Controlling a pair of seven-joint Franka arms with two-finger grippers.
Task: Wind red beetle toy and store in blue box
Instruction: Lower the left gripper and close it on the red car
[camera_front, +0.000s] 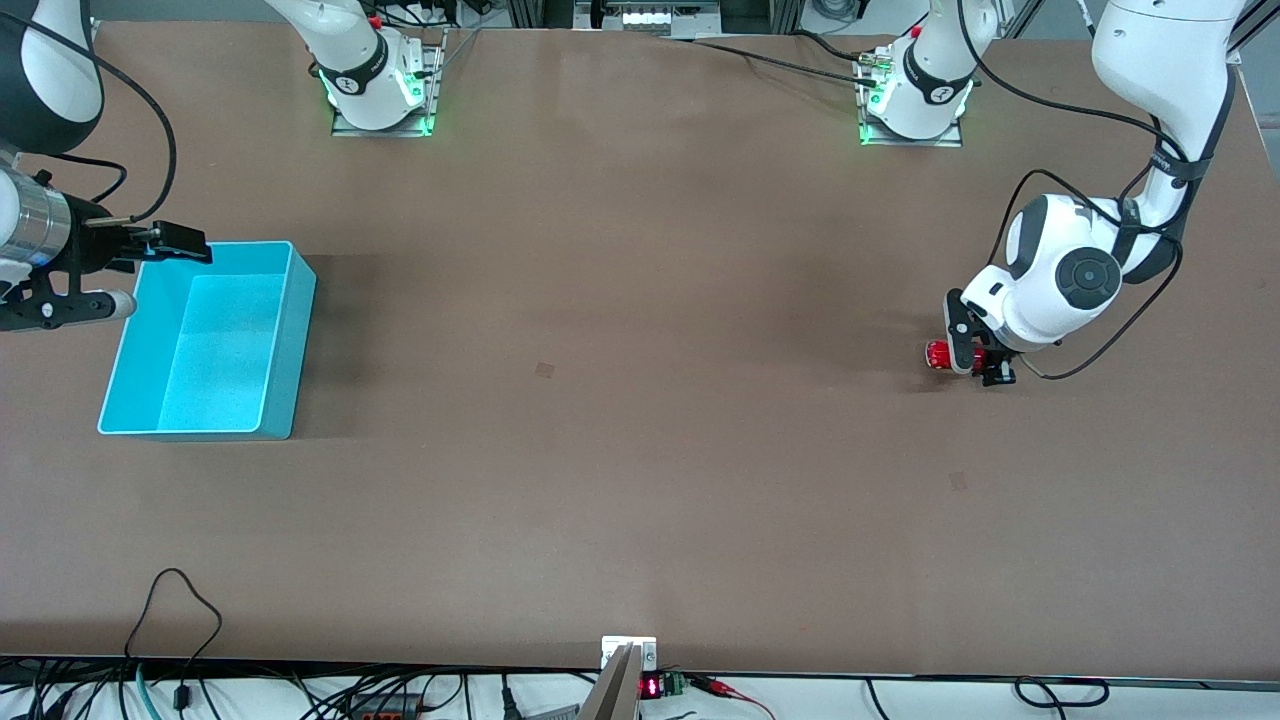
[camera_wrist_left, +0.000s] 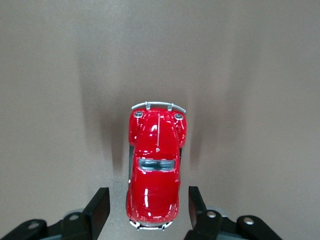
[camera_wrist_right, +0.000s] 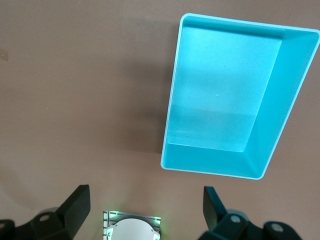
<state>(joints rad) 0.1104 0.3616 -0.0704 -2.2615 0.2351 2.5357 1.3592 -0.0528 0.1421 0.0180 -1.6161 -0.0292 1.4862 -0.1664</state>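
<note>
The red beetle toy (camera_front: 937, 354) stands on its wheels on the brown table toward the left arm's end. My left gripper (camera_front: 978, 362) is down over its rear end. In the left wrist view the black fingers (camera_wrist_left: 100, 207) stand either side of the toy (camera_wrist_left: 155, 170) with a narrow gap on each side, so the gripper (camera_wrist_left: 148, 206) is open and astride it. The blue box (camera_front: 290, 300) sits with nothing in it at the right arm's end. My right gripper (camera_front: 150, 275) hangs open and empty over the box's outer corner; its wrist view looks down at the box (camera_wrist_right: 290, 100).
The two arm bases (camera_front: 380, 90) (camera_front: 915, 100) stand lit green along the table edge farthest from the front camera. The right arm's base (camera_wrist_right: 132, 230) shows between the right gripper's fingers. Cables and a small red display (camera_front: 650, 687) lie at the nearest edge.
</note>
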